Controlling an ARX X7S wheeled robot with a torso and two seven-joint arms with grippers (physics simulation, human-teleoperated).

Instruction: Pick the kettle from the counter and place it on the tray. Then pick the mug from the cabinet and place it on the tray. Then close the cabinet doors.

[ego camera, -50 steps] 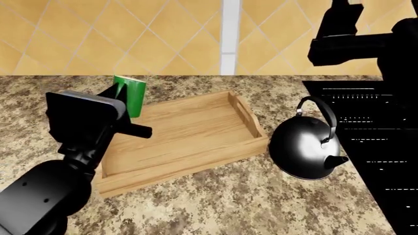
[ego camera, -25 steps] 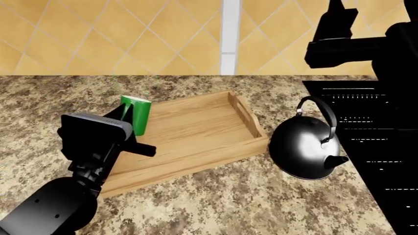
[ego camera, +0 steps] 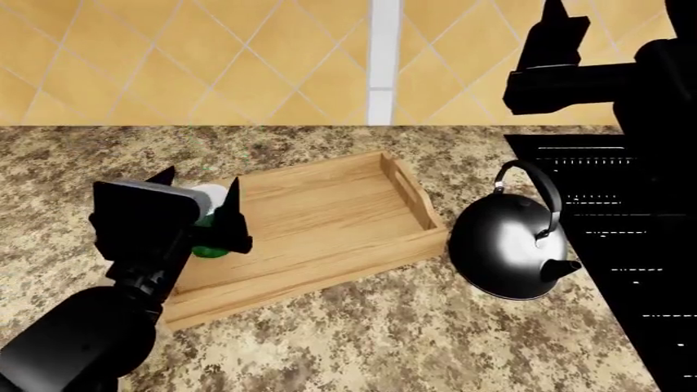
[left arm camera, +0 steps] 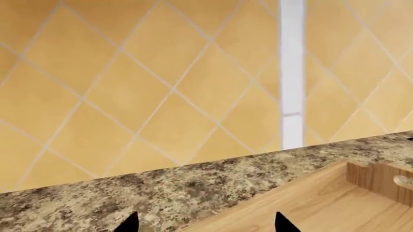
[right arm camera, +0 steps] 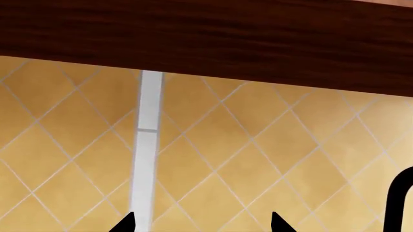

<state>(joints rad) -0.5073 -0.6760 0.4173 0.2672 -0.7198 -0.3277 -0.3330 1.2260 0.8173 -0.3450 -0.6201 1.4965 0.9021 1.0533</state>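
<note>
Mug (ego camera: 209, 219) now stands upright at the tray's (ego camera: 326, 214) left end, dropped from my wide-open left gripper (ego camera: 196, 186). Kettle (ego camera: 510, 245) waits beside the tray, untouched.

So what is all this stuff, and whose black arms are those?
The arms belong to a robot in a computer simulation that a person steers. One picture comes from a camera on its head, looking down at a speckled counter. The other two come from small cameras near the end of each arm, and mostly show the yellow tiled wall.

On the counter is a wooden tray. A shiny dark kettle stands beside it, not on it. A small green mug is at the tray's left end, partly hidden by the arm, and stands upright.

The left fingers are spread open over the mug and hold nothing. The right fingers are raised high, open and empty too.
</note>
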